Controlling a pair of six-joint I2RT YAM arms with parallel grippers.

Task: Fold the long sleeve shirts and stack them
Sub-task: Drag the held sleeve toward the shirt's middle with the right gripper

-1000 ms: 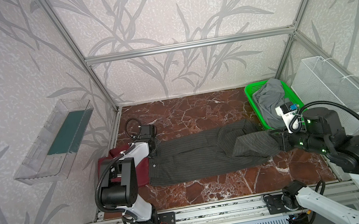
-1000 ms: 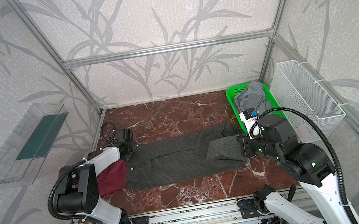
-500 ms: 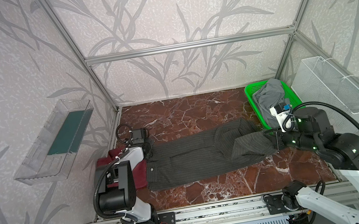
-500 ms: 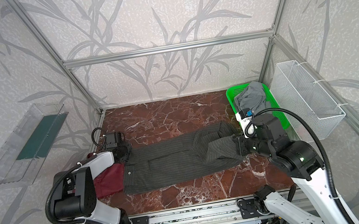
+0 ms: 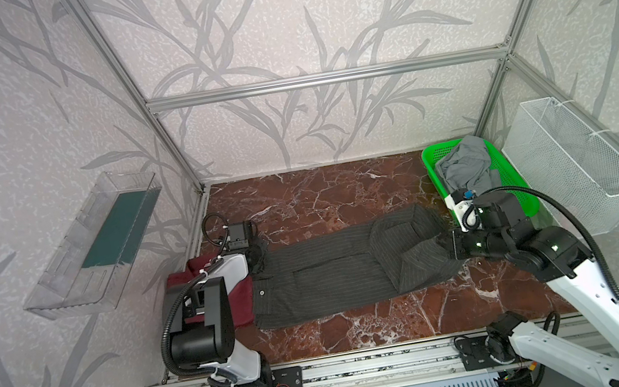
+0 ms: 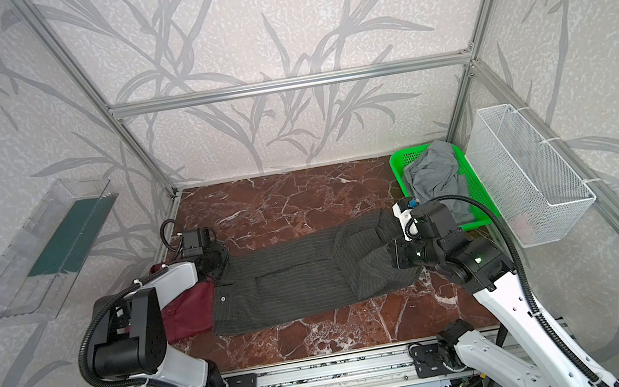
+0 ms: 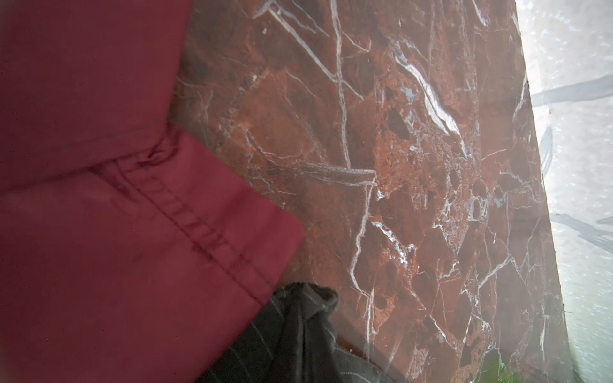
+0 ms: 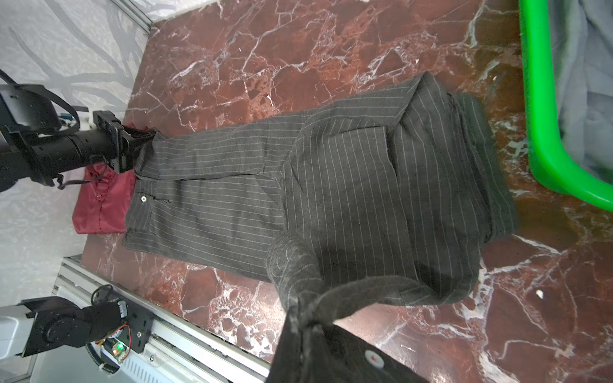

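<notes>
Your left gripper [image 5: 258, 255] and right gripper [image 5: 444, 250] both pinch the pinstriped shirt [image 5: 334, 279]; your left arm [image 5: 229, 268] hides much of the maroon shirt [image 6: 188, 314].

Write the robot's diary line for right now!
left gripper: shut on striped shirt | right gripper: shut on striped shirt | maroon shirt: near left gripper

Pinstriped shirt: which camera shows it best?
The right wrist view: the pinstriped shirt fills it, close, stripes and button clear. Both top views show it whole but smaller; the left wrist view catches only a bunched corner.
</notes>
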